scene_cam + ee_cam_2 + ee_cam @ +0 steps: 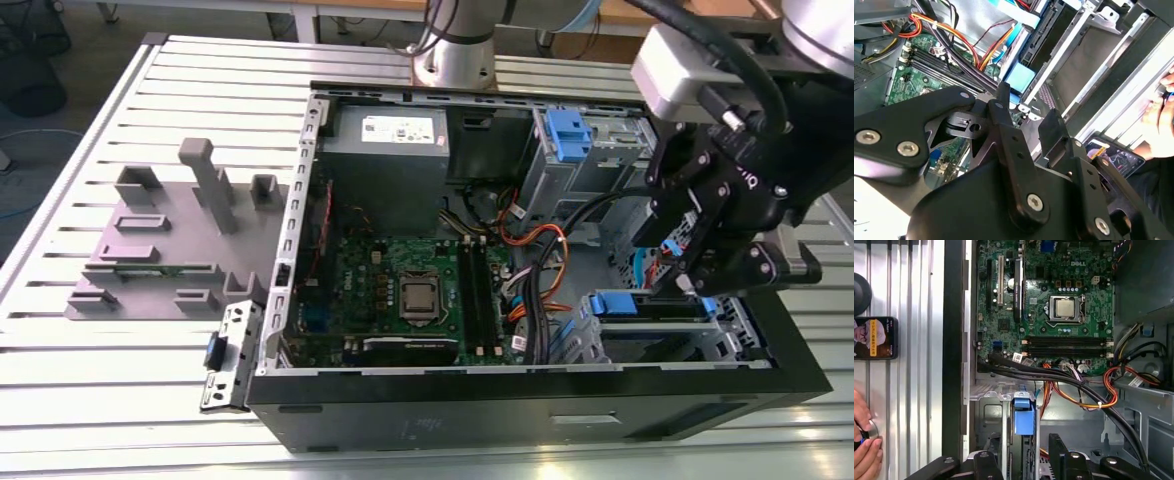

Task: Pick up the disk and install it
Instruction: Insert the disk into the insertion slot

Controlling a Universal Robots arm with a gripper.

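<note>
In the exterior view, a grey moulded fixture (160, 245) stands on the slatted counter (80, 400) at the exterior view's left; beside it lies the open computer case (534, 400), with the green motherboard (400, 290) on its floor and the grey power-supply box (394, 135) at the far wall; orange and black cables (527, 250) run from the board toward the drive cages; the disk (627, 305) sits on edge in the near drive cage at the exterior view's right, with its blue frame uppermost; the visible long edge runs across the view from left to right, while the flat faces and label are hidden inside the cage; how deep it reaches I cannot tell; the claw (694, 270) hangs just above and beside the disk, apart from it; in the second wrist view its black fingers (1003, 97) stand spread, gripping nothing; in the first wrist view a person's hand (864, 445) rests on the counter near a phone (874, 337), outside the case.
</note>
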